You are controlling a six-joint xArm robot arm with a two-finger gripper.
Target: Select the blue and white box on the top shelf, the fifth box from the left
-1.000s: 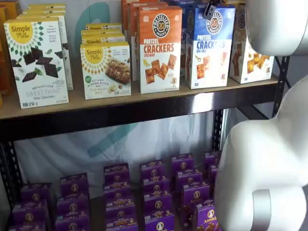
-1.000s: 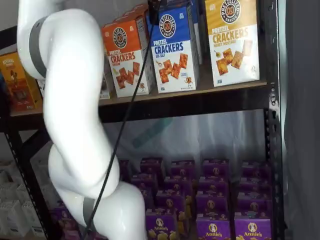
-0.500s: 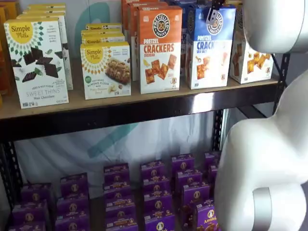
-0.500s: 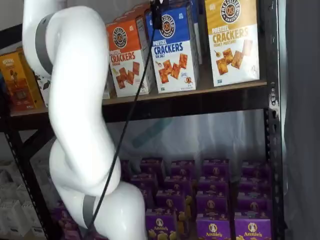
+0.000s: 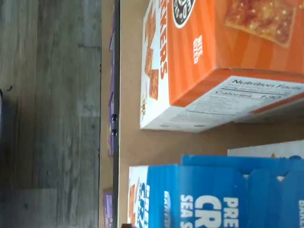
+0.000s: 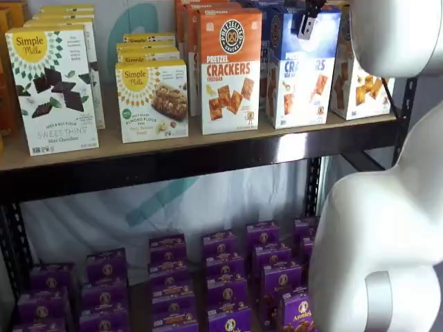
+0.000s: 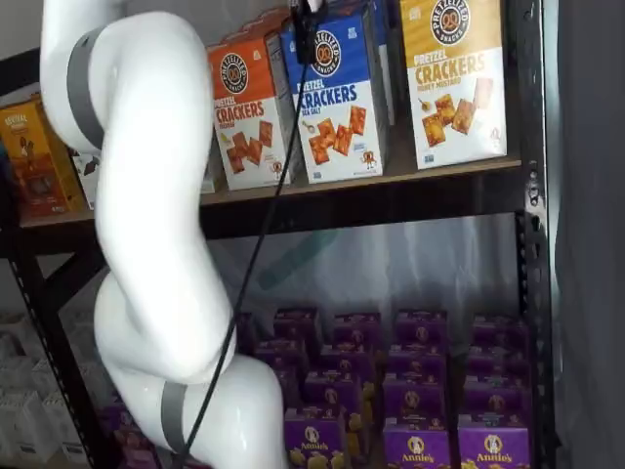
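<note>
blue and white box (image 6: 299,69), tall carton

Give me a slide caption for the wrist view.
Wrist camera over the top shelf: the blue and white box beside the orange Cheddar carton.

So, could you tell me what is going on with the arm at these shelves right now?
The white arm is working at the top shelf, going for the blue and white box that stands between an orange Cheddar box and a yellow-topped cracker box. Its tool hangs at the upper front of that box. Whether the fingers are open or closed on it cannot be told. The box stands on the shelf, turned slightly.
</note>
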